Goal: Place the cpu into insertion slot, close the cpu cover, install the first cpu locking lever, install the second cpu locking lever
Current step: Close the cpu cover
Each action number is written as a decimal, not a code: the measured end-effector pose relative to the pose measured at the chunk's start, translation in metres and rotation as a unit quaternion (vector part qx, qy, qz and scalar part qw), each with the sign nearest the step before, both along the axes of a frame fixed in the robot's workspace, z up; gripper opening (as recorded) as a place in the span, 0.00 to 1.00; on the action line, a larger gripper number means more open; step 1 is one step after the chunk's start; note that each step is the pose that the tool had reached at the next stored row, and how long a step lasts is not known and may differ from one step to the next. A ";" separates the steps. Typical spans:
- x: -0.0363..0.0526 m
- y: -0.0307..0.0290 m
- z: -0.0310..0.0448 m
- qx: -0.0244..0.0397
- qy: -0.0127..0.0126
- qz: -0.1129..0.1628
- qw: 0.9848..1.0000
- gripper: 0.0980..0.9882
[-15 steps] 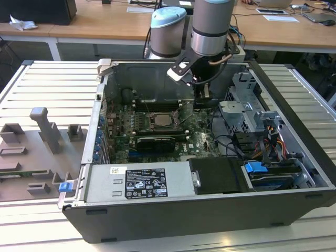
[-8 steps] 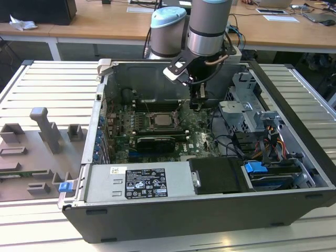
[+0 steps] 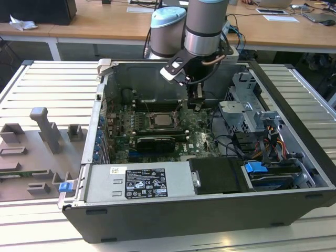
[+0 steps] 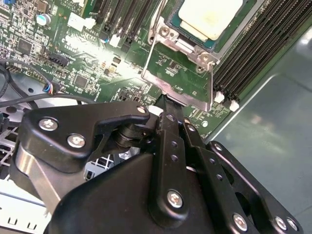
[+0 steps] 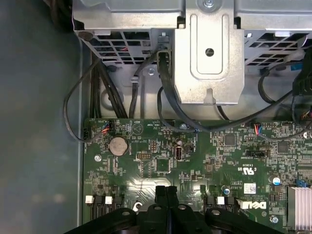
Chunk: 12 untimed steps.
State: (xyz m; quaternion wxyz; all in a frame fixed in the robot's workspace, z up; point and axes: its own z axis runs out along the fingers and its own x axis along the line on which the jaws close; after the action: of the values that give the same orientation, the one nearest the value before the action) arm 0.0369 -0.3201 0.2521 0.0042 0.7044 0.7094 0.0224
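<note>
**Chip seated, cover open, jaws shut at the cover's near edge**

Cpu (image 4: 209,17): lies flat in the insertion slot (image 4: 192,37), a short way ahead of the jaw tips, beyond the cover.
- Judged light and stiff, with a smooth metal top.
- Probably delicate underneath, so not a part to press or drag.
- The only hold would be its thin side edges, and these sit down inside the slot rim.

Cpu cover (image 4: 152,51): swung open off the chip, with green board showing through its cut-out.
- Its near bar lies right at the jaw tips in the second wrist view. I cannot tell whether they touch or stop just short.
- Judged thin sheet metal, light and hinged, stiff enough to push, and likely slick against hard fingers.
- The best contact looks like the free bar nearest the jaws, away from the screws beside the chip.

Jaws: closed together in both wrist views, with nothing visible between them.

Room:
- Memory slots (image 4: 248,53) run close along one side of the chip and cover.
- The grey case wall (image 4: 273,122) is just past them, so sideways clearance there is tight.
- Across the board from the jaws stand the drive cage (image 5: 209,48) and loose cables (image 5: 163,97), which are a snag risk.
- In the exterior view the case (image 3: 173,220) sits open on the worktop (image 3: 47,79), and overhead is the free direction.
</note>
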 end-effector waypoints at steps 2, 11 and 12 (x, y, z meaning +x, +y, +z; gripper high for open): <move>-0.0015 0.0000 0.0000 0.000 0.000 0.000 1.000 0.01; -0.0077 0.0000 -0.0001 0.000 0.000 0.000 1.000 0.01; -0.0085 0.0000 -0.0001 0.000 0.000 0.000 1.000 0.01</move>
State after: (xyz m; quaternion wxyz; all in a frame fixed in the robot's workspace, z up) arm 0.0284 -0.3201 0.2519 0.0042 0.7044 0.7094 0.0224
